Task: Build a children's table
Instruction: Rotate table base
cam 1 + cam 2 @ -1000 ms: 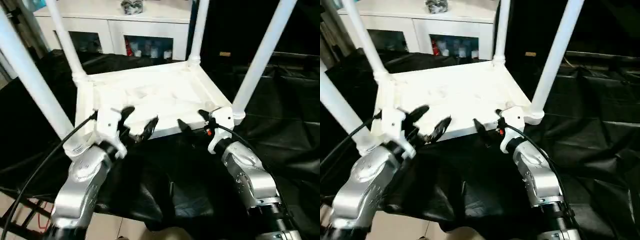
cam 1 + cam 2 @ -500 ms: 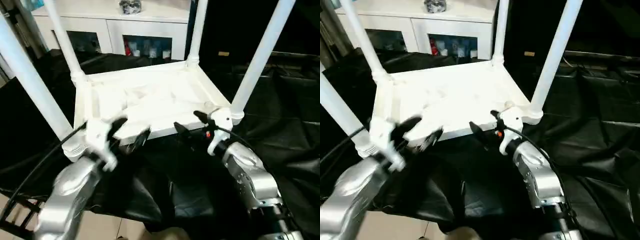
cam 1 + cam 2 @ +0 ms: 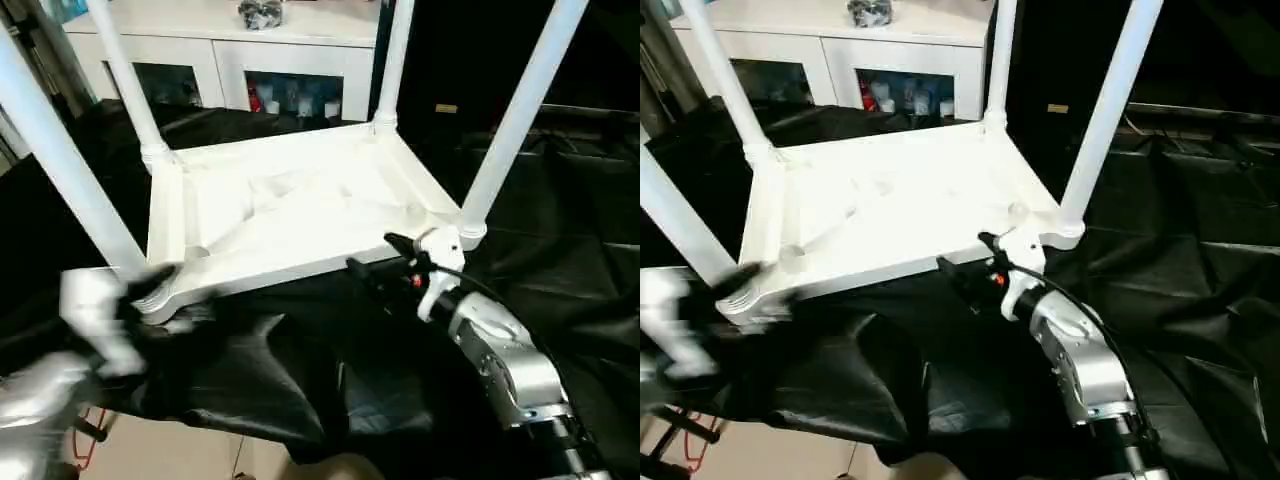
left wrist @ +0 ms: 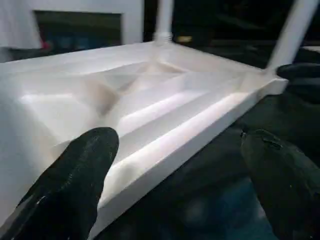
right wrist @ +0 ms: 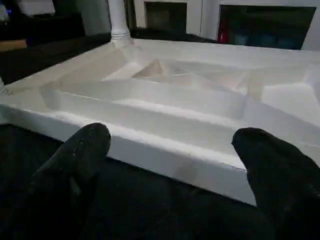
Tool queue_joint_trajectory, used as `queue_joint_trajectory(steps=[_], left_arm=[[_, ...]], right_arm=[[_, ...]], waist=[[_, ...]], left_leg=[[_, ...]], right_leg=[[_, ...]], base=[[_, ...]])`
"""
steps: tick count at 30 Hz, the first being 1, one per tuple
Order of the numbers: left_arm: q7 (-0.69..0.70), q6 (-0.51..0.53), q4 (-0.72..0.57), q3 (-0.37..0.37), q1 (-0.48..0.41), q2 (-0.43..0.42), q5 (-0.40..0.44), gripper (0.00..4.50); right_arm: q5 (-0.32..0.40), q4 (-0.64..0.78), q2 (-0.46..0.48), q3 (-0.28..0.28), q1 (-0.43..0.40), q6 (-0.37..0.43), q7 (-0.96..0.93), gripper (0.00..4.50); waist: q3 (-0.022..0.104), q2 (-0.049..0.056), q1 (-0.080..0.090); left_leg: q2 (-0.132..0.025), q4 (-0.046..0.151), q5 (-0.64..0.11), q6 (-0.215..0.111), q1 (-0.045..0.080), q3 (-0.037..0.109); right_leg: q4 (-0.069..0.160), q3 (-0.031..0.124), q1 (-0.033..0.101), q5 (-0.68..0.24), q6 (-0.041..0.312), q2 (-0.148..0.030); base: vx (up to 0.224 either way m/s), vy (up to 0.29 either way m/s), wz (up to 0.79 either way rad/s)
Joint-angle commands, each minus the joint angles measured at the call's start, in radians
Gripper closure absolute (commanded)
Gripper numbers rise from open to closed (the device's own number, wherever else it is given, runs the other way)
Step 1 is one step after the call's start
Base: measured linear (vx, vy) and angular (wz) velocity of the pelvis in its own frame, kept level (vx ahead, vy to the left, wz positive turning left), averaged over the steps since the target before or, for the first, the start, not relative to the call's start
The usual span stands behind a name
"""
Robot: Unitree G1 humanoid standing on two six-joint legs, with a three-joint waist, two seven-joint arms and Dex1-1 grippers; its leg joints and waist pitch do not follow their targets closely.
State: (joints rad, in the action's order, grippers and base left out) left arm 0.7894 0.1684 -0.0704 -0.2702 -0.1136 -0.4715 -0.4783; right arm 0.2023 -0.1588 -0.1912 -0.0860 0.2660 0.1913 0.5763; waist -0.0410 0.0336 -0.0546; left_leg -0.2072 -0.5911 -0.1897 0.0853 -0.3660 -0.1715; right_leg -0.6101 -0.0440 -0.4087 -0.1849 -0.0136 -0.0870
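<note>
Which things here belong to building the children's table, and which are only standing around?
Belong to the job:
- tabletop, lying upside down
- four legs standing in its corner sockets

Only standing around:
- white cabinet with glass doors
- black cloth under the work

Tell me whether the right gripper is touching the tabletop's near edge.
Apart. In the right wrist view, the open right gripper has black cloth showing between its fingers and the tabletop edge beyond them.
</note>
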Motion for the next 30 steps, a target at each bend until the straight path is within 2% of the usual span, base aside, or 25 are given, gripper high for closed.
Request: queue_joint_trajectory(steps=[1, 5, 9, 16, 18, 19, 20, 22, 23, 24, 25, 27, 28, 30], left_arm=[[0.03, -0.011, 0.027, -0.027, -0.014, -0.024, -0.015, 0.0], [0.072, -0.015, 0.051, -0.084, -0.06, -0.057, -0.045, 0.0], [0.108, -0.011, 0.044, -0.122, -0.104, -0.08, -0.072, 0.0], [0.124, -0.066, 0.092, -0.172, -0.109, -0.094, -0.07, 0.0], [0.114, -0.08, 0.104, -0.172, -0.093, -0.089, -0.066, 0.0], [0.093, -0.1, 0.121, -0.157, -0.059, -0.077, -0.047, 0.0], [0.079, -0.109, 0.13, -0.147, -0.038, -0.069, -0.037, 0.0], [0.011, -0.133, 0.156, -0.1, 0.058, -0.031, 0.008, 0.0], [0.002, -0.129, 0.151, -0.094, 0.069, -0.026, 0.013, 0.0], [-0.011, -0.118, 0.144, -0.086, 0.082, -0.021, 0.016, 0.0], [-0.016, -0.111, 0.14, -0.083, 0.088, -0.018, 0.016, 0.0], [-0.047, -0.114, 0.18, -0.051, 0.153, -0.008, 0.061, 0.0], [-0.056, -0.118, 0.198, -0.043, 0.17, -0.008, 0.075, 0.0], [-0.06, -0.111, 0.209, -0.037, 0.19, -0.003, 0.073, 0.0]], right_arm=[[-0.002, 0.013, -0.001, -0.005, -0.002, 0.009, 0.007, 0.04], [-0.007, 0.004, -0.002, -0.008, 0.002, 0.005, 0.007, 0.04], [-0.009, -0.003, -0.003, -0.008, 0.005, 0.003, 0.007, 0.04], [-0.01, -0.009, -0.005, -0.01, 0.007, 0.001, 0.004, 0.04], [-0.012, -0.014, -0.005, -0.01, 0.008, 0.0, 0.003, 0.04], [-0.02, -0.023, -0.004, -0.012, 0.012, 0.001, -0.005, 0.04], [-0.026, -0.029, -0.004, -0.013, 0.015, 0.002, -0.011, 0.04], [-0.048, -0.055, -0.005, -0.017, 0.027, 0.009, -0.035, 0.04], [-0.051, -0.058, -0.005, -0.018, 0.028, 0.011, -0.037, 0.04], [-0.055, -0.061, -0.007, -0.02, 0.031, 0.013, -0.039, 0.04], [-0.058, -0.063, -0.008, -0.021, 0.032, 0.013, -0.04, 0.04], [-0.073, -0.081, -0.015, -0.018, 0.04, 0.027, -0.062, 0.04], [-0.076, -0.086, -0.016, -0.017, 0.042, 0.03, -0.066, 0.04], [-0.081, -0.093, -0.018, -0.016, 0.045, 0.035, -0.075, 0.04]], waist=[[0.05, 0.009, 0.001], [0.048, 0.007, 0.001], [0.044, 0.01, 0.001], [0.045, 0.011, -0.002], [0.046, 0.011, -0.004], [0.046, 0.013, -0.003], [0.046, 0.012, -0.004], [0.048, 0.015, -0.005], [0.048, 0.013, -0.008], [0.049, 0.011, -0.006], [0.05, 0.009, -0.005], [0.053, 0.009, -0.006], [0.052, 0.009, -0.006], [0.054, 0.008, -0.005]], left_leg=[[-0.008, 0.082, -0.296, 0.004, 0.009, -0.002], [-0.007, 0.084, -0.319, 0.005, 0.008, -0.002], [-0.011, 0.087, -0.358, 0.01, 0.011, 0.0], [-0.01, 0.088, -0.367, 0.016, 0.014, 0.0], [-0.011, 0.088, -0.359, 0.015, 0.015, 0.0], [-0.011, 0.089, -0.355, 0.017, 0.014, 0.001], [-0.009, 0.086, -0.361, 0.018, 0.019, -0.002], [-0.01, 0.087, -0.349, 0.024, 0.019, 0.0], [-0.009, 0.085, -0.353, 0.031, 0.024, -0.002], [-0.009, 0.085, -0.334, 0.033, 0.014, 0.0], [-0.008, 0.085, -0.318, 0.033, 0.009, 0.002], [-0.007, 0.081, -0.31, 0.028, 0.018, -0.001], [-0.005, 0.08, -0.31, 0.027, 0.018, -0.002], [-0.005, 0.08, -0.287, 0.029, 0.014, 0.0]], right_leg=[[0.071, 0.03, 0.038, -0.208, 0.171, -0.022], [0.073, 0.03, 0.038, -0.236, 0.17, -0.025], [0.078, 0.031, 0.033, -0.285, 0.163, -0.025], [0.078, 0.033, 0.033, -0.277, 0.158, -0.024], [0.076, 0.033, 0.033, -0.262, 0.161, -0.024], [0.074, 0.033, 0.034, -0.249, 0.167, -0.025], [0.077, 0.033, 0.031, -0.254, 0.166, -0.023], [0.074, 0.033, 0.034, -0.226, 0.17, -0.023], [0.074, 0.033, 0.032, -0.228, 0.175, -0.024], [0.069, 0.034, 0.042, -0.21, 0.175, -0.026], [0.066, 0.033, 0.047, -0.2, 0.172, -0.027], [0.069, 0.034, 0.042, -0.205, 0.172, -0.026], [0.07, 0.034, 0.041, -0.206, 0.173, -0.025], [0.066, 0.033, 0.046, -0.183, 0.176, -0.026]], base=[[0.0, 0.0, 0.0], [0.0, 0.0, 0.0], [0.0, 0.0, 0.0], [0.0, 0.0, 0.0], [0.0, 0.0, 0.0], [0.0, 0.0, 0.0], [0.0, 0.0, 0.0], [0.0, 0.0, 0.0], [0.0, 0.0, 0.0], [0.0, 0.0, 0.0], [0.0, 0.0, 0.0], [0.0, 0.0, 0.0], [0.0, 0.0, 0.0], [0.0, 0.0, 0.0]])
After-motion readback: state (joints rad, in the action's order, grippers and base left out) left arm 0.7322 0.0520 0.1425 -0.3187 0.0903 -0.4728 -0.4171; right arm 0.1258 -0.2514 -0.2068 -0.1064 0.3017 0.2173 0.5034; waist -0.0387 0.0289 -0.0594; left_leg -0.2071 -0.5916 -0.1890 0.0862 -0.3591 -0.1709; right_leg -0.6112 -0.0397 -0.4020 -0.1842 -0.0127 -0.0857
